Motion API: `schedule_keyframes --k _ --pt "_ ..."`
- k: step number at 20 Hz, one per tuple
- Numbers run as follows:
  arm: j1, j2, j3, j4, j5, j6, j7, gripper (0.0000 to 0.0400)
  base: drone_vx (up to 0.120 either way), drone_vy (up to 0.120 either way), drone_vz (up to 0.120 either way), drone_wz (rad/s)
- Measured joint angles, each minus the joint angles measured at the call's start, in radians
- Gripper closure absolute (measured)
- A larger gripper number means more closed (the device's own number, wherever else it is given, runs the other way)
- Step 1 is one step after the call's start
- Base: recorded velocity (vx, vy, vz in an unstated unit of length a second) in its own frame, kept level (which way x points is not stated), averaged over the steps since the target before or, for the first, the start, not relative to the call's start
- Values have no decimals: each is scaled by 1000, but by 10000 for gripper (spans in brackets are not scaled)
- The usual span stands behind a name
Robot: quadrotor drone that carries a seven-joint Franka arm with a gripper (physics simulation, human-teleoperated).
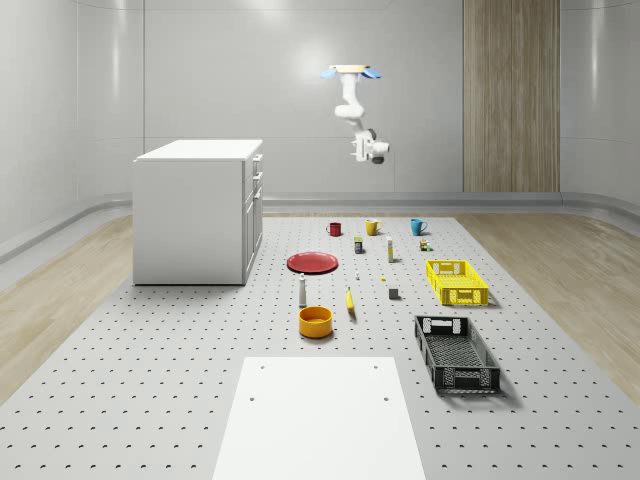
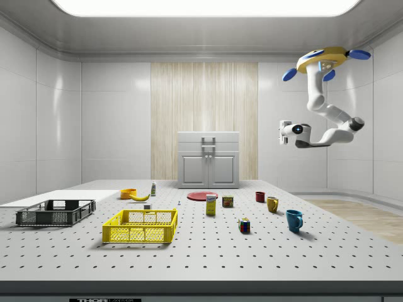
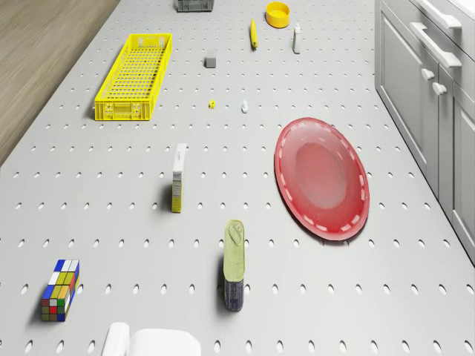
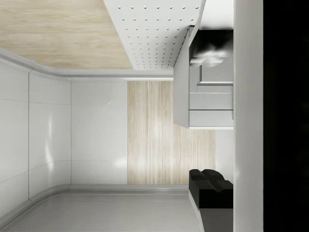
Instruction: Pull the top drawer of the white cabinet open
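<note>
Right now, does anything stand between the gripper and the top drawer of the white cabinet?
Nothing visible does. The drone hovers high over the row of mugs, with the gripper in open air well off from the white cabinet. The top drawer faces it unblocked; the red plate and other items lie low on the table.

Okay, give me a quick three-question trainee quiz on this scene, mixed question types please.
1. True or false: the drone rests on top of the white cabinet.
2. The red plate lies nearest to: A) the black crate B) the white cabinet C) the blue mug.
3. Fill in: the claw hangs in the air at about the height of the cabinet's ____.

Key: 1 false, it hovers high above the mat, off to the cabinet's front. 2 B. 3 top.
</note>
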Motion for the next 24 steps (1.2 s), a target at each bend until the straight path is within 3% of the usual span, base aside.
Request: schedule_keyframes --k 24 --pt "113 -100 -47 -13 -73 99 60 89 120 -120 0 0"
